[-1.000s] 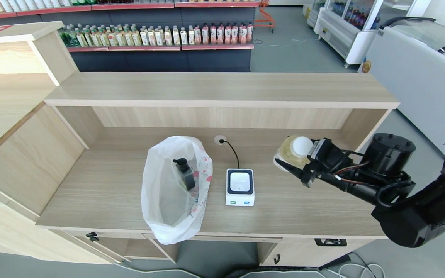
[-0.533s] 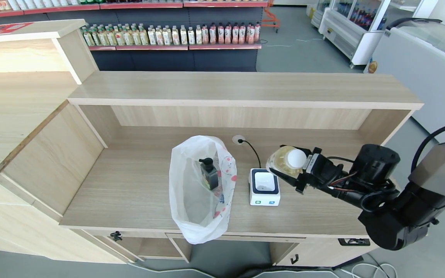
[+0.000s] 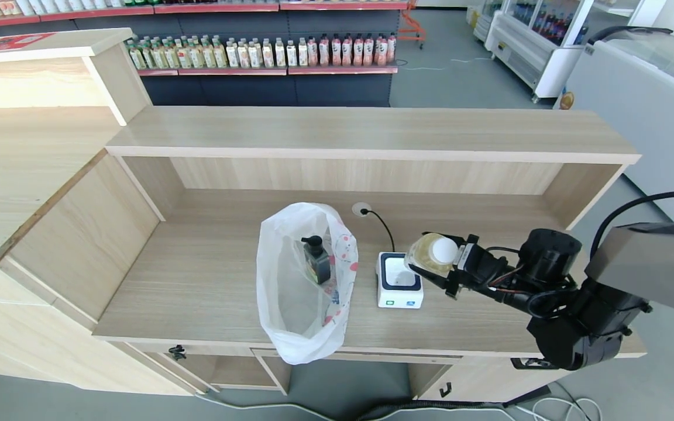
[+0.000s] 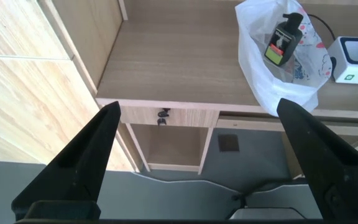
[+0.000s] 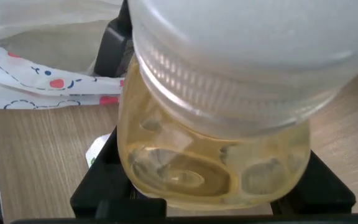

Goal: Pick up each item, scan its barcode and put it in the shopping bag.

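Checkout counter (image 3: 196, 280) in a shop, drink shelves (image 3: 267, 52) behind it.

The jar (image 3: 435, 255) is clear with a white lid and yellowish liquid inside. We have it off the counter, just over the right edge of the scanner (image 3: 398, 279). The right gripper (image 3: 425, 256) is closed on the jar body below the lid, with dark fingers on either side. In the right wrist view the jar (image 5: 216, 155) has its lid towards the camera and its base pointing away.

Handling, as we judge it:
- Filled with liquid, so it is probably fairly heavy, and the load will slosh if we swing it fast.
- The walls are smooth and rigid, so it could slip. We can't tell glass from plastic, so we should treat it as breakable.
- The best hold is the one we have, on the body under the lid shoulder and not on the lid.
- The barcode isn't visible, so we may need to rotate the jar over the scanner window.

The shopping bag (image 3: 281, 304) sits just left of the scanner, mouth open, with a dark pump bottle (image 3: 317, 263) already inside. It is thin and floppy, so we should lower the jar in rather than drop it.

The left gripper (image 4: 197, 112) has its fingers spread wide and is holding nothing. It sits off the counter's front edge, left of the bag.
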